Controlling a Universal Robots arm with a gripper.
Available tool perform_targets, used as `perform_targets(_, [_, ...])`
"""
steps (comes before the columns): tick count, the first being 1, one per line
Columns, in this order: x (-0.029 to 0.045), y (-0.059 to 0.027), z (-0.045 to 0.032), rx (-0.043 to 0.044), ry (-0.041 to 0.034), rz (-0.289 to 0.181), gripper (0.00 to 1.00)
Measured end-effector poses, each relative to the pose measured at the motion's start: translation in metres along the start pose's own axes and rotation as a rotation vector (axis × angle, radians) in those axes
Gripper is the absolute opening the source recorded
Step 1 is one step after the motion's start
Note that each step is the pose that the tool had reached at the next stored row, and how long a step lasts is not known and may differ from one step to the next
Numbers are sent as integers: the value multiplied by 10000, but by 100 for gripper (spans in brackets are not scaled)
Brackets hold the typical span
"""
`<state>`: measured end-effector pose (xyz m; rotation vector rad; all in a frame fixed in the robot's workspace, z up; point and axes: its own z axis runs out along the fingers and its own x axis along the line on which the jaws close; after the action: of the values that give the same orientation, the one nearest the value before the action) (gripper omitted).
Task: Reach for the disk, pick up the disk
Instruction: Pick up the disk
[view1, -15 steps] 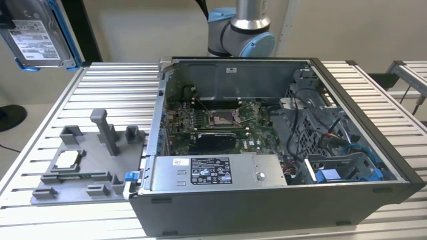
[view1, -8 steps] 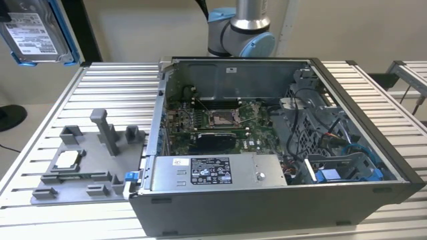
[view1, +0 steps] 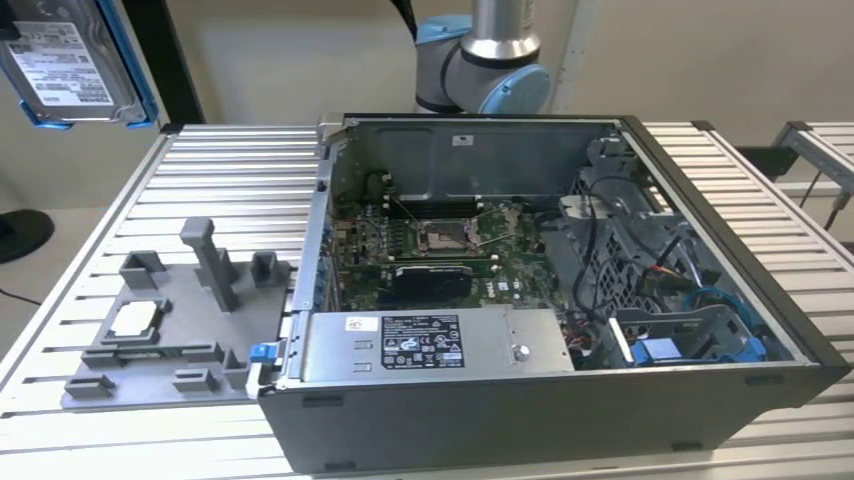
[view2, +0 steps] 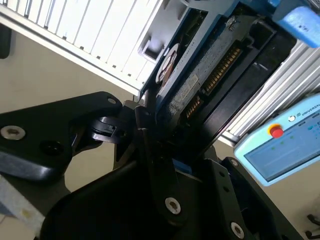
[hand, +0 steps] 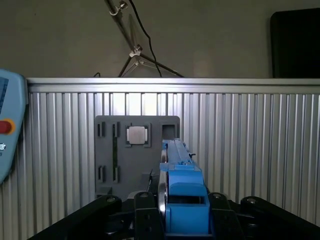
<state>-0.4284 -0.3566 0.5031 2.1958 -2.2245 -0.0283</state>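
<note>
High above the ribbed aluminium surface, the flat silver-grey hard disk with its white label and bright blue plastic bracket is hanging clear of everything, toward the exterior view's left. In the first wrist view the black-linked robot hand is clenching the disk edge-on, its jaws pressing on the two broad faces.

What is worrying me is the hold. It seems to be bearing partly on the blue bracket, which is plastic and probably flexing a little. If so, the disk could be twisting or sliding in the jaws, and a slip from up here would be sending it down onto the flat grey fixture plate or the bare slats. The pale blue pendant with a red button is also lying near the hand, so a careless swing could be clipping it.

Counting now:
- one disk
- one hand
- one fixture plate, carrying one small square silver chip
- one open dark grey computer case, housing one long grey metal box with a black-white label
- one pendant
</note>
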Motion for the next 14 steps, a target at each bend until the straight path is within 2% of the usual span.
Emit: perform_targets(14, [0, -53, -1, 0, 0, 0, 0])
